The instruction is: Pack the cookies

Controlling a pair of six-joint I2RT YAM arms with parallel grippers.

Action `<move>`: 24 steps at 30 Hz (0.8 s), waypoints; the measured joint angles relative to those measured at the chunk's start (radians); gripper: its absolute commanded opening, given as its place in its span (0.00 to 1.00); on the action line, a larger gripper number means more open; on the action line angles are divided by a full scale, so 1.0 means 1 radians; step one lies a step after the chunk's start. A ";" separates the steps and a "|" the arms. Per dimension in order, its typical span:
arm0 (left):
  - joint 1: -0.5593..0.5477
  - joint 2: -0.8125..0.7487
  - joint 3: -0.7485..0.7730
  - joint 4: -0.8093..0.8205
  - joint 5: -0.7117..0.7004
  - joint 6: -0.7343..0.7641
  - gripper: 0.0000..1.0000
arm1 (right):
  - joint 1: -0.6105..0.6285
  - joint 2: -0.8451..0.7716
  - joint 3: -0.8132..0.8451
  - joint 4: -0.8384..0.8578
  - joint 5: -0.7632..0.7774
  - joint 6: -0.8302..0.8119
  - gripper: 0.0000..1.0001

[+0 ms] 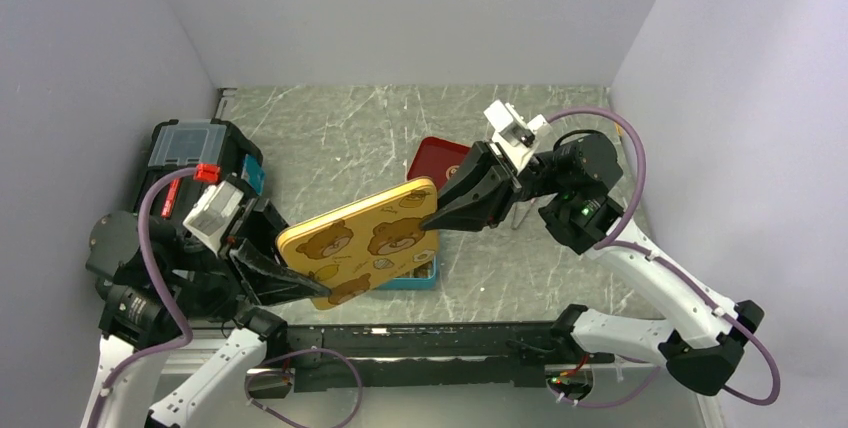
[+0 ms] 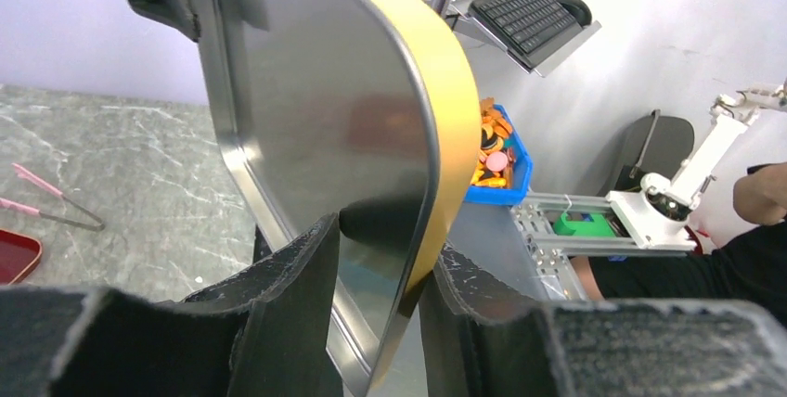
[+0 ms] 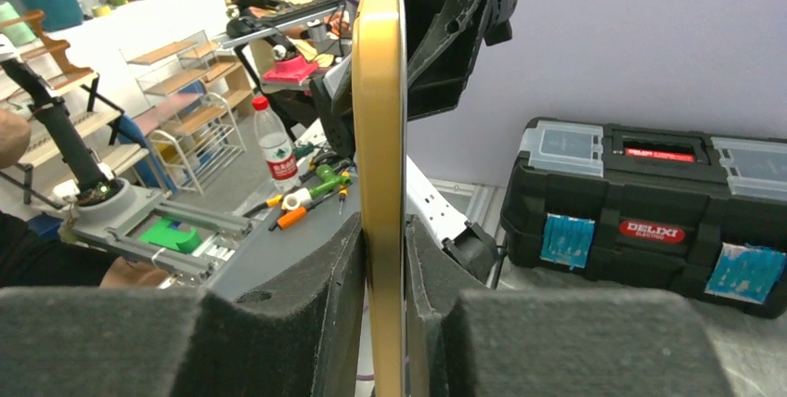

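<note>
Top external view: yellow bear-print lid (image 1: 360, 238) is carried off the desk (image 1: 340, 128) between both arms. It spans diagonally over the teal tin (image 1: 418, 279), of which only a near-right strip shows.

Right claw (image 1: 437, 211) pinches the lid's far-right rim. Right wrist view shows both pads (image 3: 329, 304) tight on the yellow edge, i.e. clamped. Left claw (image 1: 305, 288) straddles the opposite, near-left rim. Left wrist view shows fingers (image 2: 288, 295) either side of it, but whether they press or stand slack can't be told.

Judged purpose: a two-point hold stops a wide, thin lid swinging while it is squared w/ the tin.

Cookies: some brown ones visible in the tin's uncovered strip. Rest of the tin interior is masked by the lid.

Clearances:
- Red tray (image 1: 440, 158) and thin tongs (image 1: 520, 213) lie just beside the right claw.
- Black toolbox (image 1: 195, 153) crowds the left arm.
- Tin sits near the desk's front edge.
- Open room: centre-back of desk and right of the tin.
</note>
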 measured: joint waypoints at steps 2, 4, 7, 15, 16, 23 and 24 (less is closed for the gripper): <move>0.000 0.017 0.018 -0.034 -0.015 0.027 0.44 | 0.000 -0.005 0.000 -0.021 0.002 -0.013 0.00; 0.000 0.034 0.038 -0.073 -0.039 0.053 0.47 | 0.000 -0.009 0.000 -0.045 0.005 -0.027 0.00; 0.000 0.056 0.064 -0.124 -0.083 0.091 0.48 | 0.001 -0.016 0.000 -0.078 0.010 -0.042 0.00; 0.001 0.082 0.083 -0.226 -0.181 0.174 0.51 | 0.001 -0.051 0.000 -0.187 0.045 -0.098 0.00; 0.001 0.085 0.084 -0.237 -0.198 0.182 0.53 | 0.002 -0.056 0.000 -0.203 0.051 -0.108 0.00; 0.001 0.122 0.130 -0.332 -0.381 0.261 0.58 | 0.002 -0.075 0.000 -0.327 0.100 -0.168 0.00; 0.001 0.126 0.134 -0.336 -0.411 0.268 0.60 | 0.002 -0.079 0.000 -0.343 0.107 -0.174 0.00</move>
